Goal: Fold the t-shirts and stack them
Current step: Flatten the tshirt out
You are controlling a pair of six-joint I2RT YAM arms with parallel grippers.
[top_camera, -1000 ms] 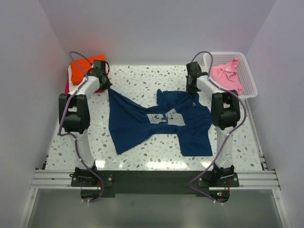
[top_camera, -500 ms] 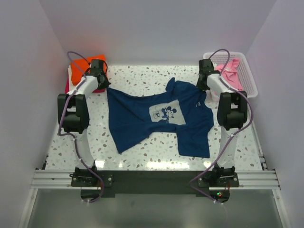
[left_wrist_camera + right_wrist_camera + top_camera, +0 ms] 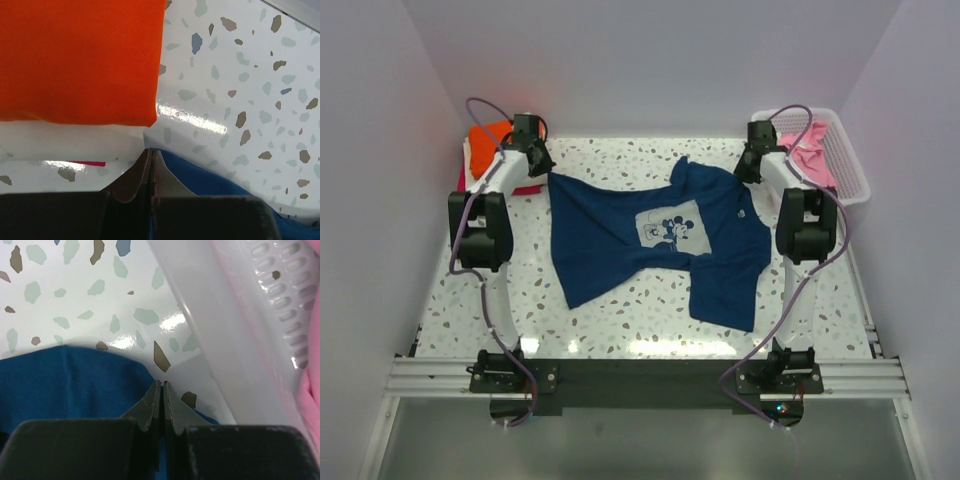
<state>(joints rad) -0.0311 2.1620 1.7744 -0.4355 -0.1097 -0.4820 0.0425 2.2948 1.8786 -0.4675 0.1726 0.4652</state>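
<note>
The navy blue t-shirt [image 3: 650,235] with a white chest graphic lies stretched across the back of the table. My left gripper [image 3: 542,168] is shut on its far left corner; blue cloth [image 3: 210,175] shows beside the closed fingers [image 3: 150,167]. My right gripper [image 3: 748,170] is shut on its far right corner [image 3: 75,380], close to the basket wall. Folded orange tee [image 3: 488,140] lies on a stack at the back left [image 3: 80,55], with a cream layer [image 3: 65,140] and a magenta edge [image 3: 85,163] under it. A pink tee [image 3: 805,150] lies in the basket.
A white plastic lattice basket [image 3: 850,170] stands at the back right; its wall [image 3: 235,340] is just right of my right fingers. The speckled tabletop [image 3: 640,320] extends to the near edge, where a black rail runs between both arm bases.
The right gripper has moved outward and toward the back, the left one slightly toward the back, pulling the navy t-shirt taut; it has spread flatter and the chest graphic now faces up in full.
</note>
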